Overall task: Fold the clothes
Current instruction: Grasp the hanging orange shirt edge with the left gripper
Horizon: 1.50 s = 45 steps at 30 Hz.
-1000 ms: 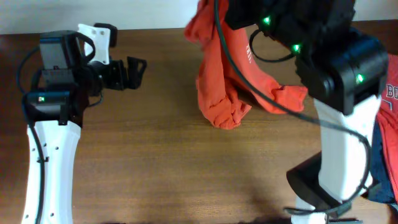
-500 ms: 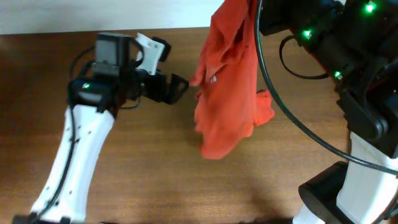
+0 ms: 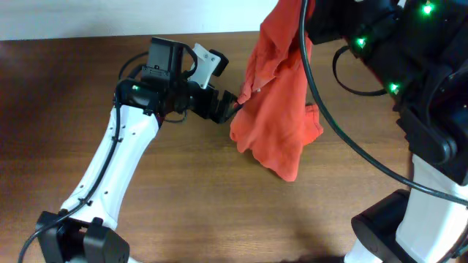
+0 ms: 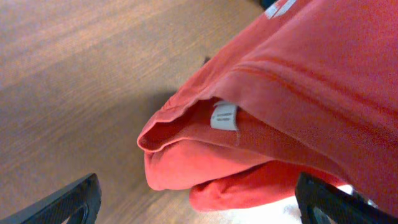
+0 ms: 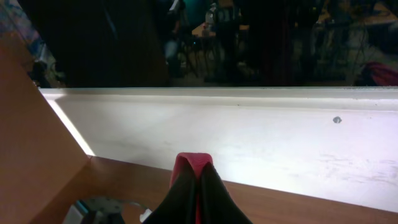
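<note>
Right gripper (image 5: 195,177) clamped soft orange-red T-shirt (image 3: 276,109), which hung in crumpled folds; left gripper (image 3: 225,107) jaws spread wide beside its hem.

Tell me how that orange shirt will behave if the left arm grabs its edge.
Probably floppy: the shirt hangs in loose folds from the shut right end effector. Likely light, since that one pinch lifts it. The folded edge by the tag may bunch rather than stay flat when the open left end effector closes.

No legible text; T-shirt tag (image 4: 224,116) blurred.
</note>
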Tool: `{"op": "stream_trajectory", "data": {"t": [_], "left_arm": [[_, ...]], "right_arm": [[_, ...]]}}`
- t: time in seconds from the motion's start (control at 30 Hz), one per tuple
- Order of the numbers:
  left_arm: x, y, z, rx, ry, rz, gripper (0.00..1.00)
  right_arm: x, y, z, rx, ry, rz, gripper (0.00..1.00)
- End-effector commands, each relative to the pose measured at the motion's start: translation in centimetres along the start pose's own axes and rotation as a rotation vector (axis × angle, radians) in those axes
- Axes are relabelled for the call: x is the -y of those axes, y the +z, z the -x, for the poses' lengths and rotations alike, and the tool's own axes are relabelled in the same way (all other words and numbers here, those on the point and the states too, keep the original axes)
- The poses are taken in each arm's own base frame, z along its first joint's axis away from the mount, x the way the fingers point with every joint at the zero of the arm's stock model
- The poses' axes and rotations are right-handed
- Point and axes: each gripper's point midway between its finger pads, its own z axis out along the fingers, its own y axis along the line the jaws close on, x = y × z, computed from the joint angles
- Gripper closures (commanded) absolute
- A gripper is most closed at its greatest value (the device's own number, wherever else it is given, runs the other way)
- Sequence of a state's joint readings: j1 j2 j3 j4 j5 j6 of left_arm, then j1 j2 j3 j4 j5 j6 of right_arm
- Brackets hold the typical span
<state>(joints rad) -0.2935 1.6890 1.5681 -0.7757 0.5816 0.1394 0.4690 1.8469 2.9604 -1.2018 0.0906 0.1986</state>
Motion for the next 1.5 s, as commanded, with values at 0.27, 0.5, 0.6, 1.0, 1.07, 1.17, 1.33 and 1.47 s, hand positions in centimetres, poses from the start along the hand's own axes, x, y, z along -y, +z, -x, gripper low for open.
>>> {"op": "stream_trajectory", "data": {"t": [0.27, 0.5, 0.6, 1.0, 1.07, 1.17, 1.33, 1.47], "left_arm": [[-2.9, 2.7, 0.4, 0.002, 0.059, 0.056, 0.01], [-0.2, 2.5, 1.9, 0.070, 0.131, -0.095, 0.01], [0.5, 2.0, 2.2, 0.084, 0.139, -0.121, 0.01], [4.0, -2.4, 2.0, 0.105, 0.307, -0.145, 0.01], [4.9, -2.7, 2.3, 0.127, 0.321, -0.186, 0.01], [5.3, -2.8, 2.5, 0.141, 0.340, -0.209, 0.01], [5.3, -2.7, 2.8, 0.149, 0.348, -0.208, 0.01], [5.8, -2.0, 3.2, 0.163, 0.376, -0.218, 0.01]], "right_arm": [[1.0, -0.3, -0.3, -0.016, -0.012, -0.038, 0.96], [1.1, -0.4, -0.7, -0.033, -0.014, -0.044, 0.96], [1.7, -0.3, -0.7, -0.034, -0.012, -0.059, 0.96], [2.8, -0.3, -1.1, -0.055, -0.008, -0.073, 0.96], [2.7, -0.3, -1.1, -0.056, -0.007, -0.067, 0.96], [2.6, -0.3, -1.1, -0.056, -0.005, -0.066, 0.96], [2.0, -0.3, -1.2, -0.063, -0.003, -0.031, 0.96], [1.9, -0.3, -1.3, -0.065, -0.003, -0.021, 0.96]]}}
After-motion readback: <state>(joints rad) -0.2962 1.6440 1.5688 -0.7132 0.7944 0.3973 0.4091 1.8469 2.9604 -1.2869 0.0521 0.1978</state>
